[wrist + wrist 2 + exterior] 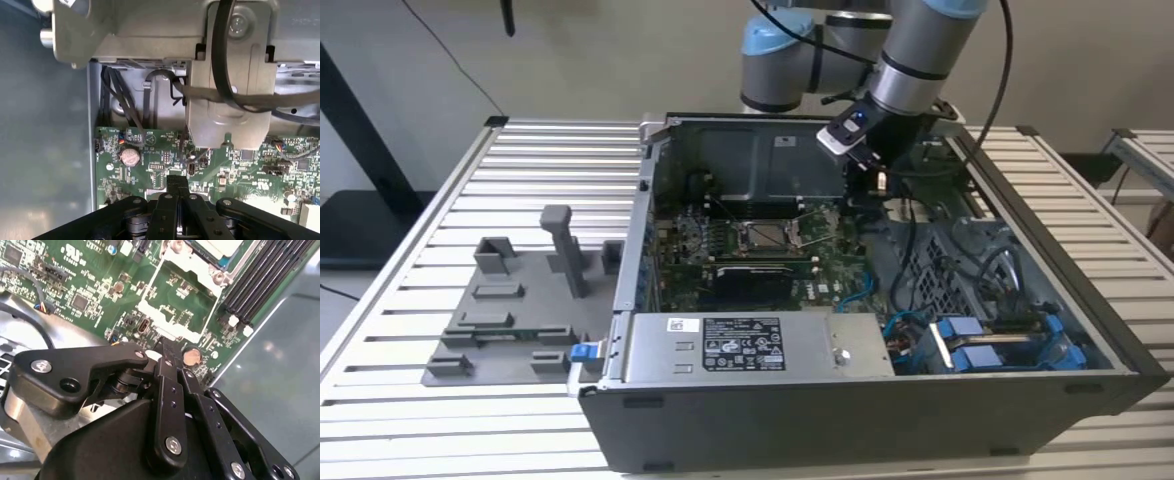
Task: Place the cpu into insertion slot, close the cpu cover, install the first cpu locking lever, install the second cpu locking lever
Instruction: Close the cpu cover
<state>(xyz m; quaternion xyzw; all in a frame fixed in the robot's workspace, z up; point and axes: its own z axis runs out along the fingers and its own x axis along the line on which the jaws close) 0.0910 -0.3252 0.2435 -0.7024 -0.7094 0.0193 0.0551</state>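
Observation:
In the exterior view an open computer case (pixel 1067 330) lies on the slatted table, with the green motherboard (pixel 707 245) inside it. The insertion slot (pixel 765 236) sits mid-board. In the second wrist view the cpu (pixel 220 246) shows its silvery-tan top inside the insertion slot's metal rim (pixel 222 276). The cpu cover (pixel 149 309) is swung open, and green board shows through its window. My gripper (pixel 878 190) hovers over the board to the exterior view's right of the slot. Its black fingers (pixel 167 352) are pressed together with nothing seen between them, their tips close to the open cover's free edge.
Long black memory slots (pixel 260 285) run beside the socket. A coin battery (pixel 130 156) and black cables (pixel 125 105) lie near the case wall. A power supply (pixel 747 345) fills the case front. A grey fixture plate (pixel 507 320) with upright posts lies on the exterior view's left.

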